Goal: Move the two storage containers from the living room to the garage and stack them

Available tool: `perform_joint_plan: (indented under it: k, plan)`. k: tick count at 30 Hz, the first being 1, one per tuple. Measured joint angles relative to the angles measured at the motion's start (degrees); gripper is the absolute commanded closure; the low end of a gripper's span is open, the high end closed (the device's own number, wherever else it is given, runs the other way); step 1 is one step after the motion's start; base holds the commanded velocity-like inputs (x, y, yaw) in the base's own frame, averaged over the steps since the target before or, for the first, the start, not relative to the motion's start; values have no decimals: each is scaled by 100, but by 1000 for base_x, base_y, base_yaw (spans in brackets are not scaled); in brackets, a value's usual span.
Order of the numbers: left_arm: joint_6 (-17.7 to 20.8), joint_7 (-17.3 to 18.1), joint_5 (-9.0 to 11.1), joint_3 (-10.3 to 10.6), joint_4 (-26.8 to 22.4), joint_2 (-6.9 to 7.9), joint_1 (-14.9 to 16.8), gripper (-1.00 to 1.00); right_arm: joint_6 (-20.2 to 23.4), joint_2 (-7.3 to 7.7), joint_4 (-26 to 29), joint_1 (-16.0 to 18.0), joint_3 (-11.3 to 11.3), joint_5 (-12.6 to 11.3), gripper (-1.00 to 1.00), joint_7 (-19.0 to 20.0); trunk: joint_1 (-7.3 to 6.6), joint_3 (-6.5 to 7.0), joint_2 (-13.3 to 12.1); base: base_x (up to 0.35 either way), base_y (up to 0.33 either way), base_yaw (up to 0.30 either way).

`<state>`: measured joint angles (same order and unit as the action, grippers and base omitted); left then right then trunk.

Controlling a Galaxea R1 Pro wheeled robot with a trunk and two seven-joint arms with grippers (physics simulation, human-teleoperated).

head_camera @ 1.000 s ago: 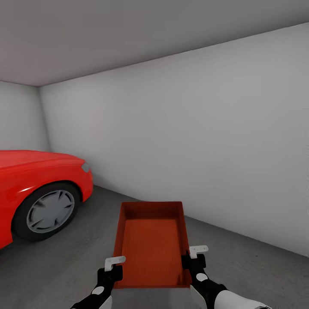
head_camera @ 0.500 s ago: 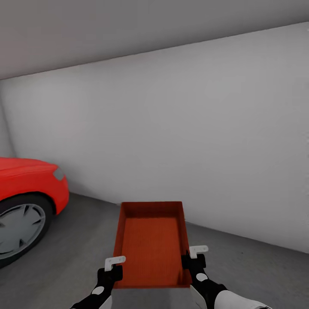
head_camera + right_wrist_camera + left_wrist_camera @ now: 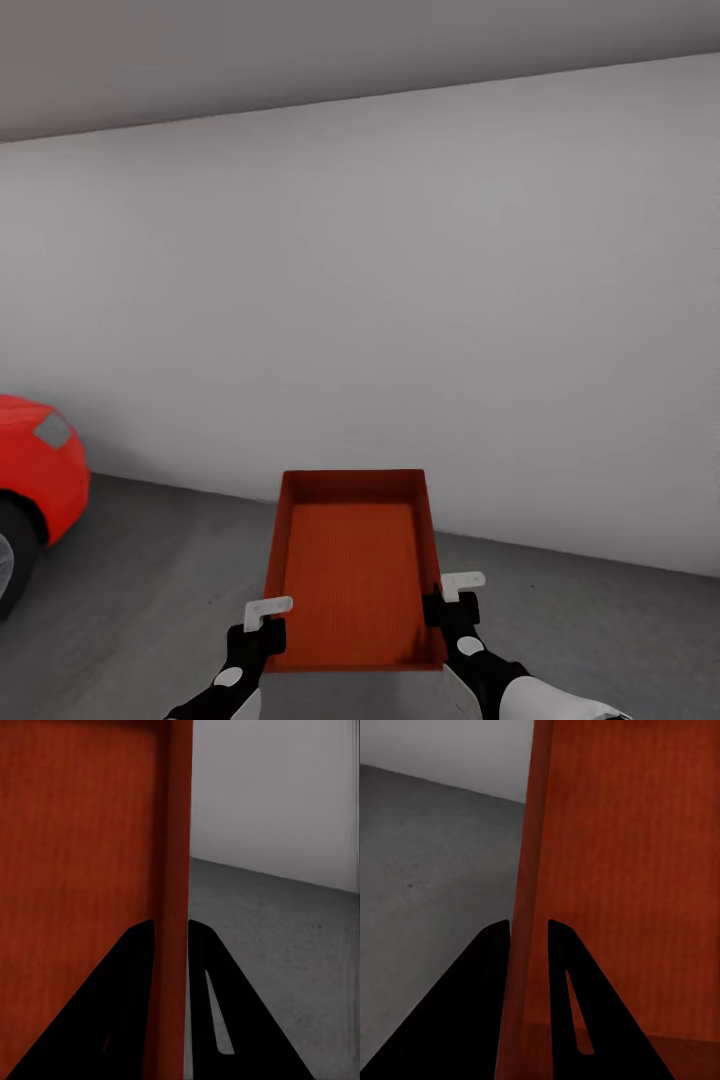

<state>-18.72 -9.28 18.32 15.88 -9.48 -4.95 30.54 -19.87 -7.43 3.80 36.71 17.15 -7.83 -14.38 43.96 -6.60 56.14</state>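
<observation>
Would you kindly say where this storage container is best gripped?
By its thin long side walls near the close end, one gripper from each side: the left gripper and right gripper each straddle a wall of the storage container, holding it level.

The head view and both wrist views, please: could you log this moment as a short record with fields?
room: garage, grey floor, white wall
carried: one red-orange container, open top, nothing inside, held above the floor
left gripper: shut on the container's left wall, one finger on each face of it
right gripper: shut on the container's right wall in the same way
nearby: red car at the left, apart from the container
second container: not yet stacked
</observation>
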Motion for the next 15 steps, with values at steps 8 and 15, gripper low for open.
perform_joint_plan:
  k: [8,15]
  plan:
    - [1,-3,-8,-4,-1,0,0,100,0,0,1,0,-1,1,100,0,0,0,0,321,109,-282]
    - [-1,-3,-10,-6,-1,0,0,100,0,0,0,2,1,0,100,0,0,0,0,321,109,-282]
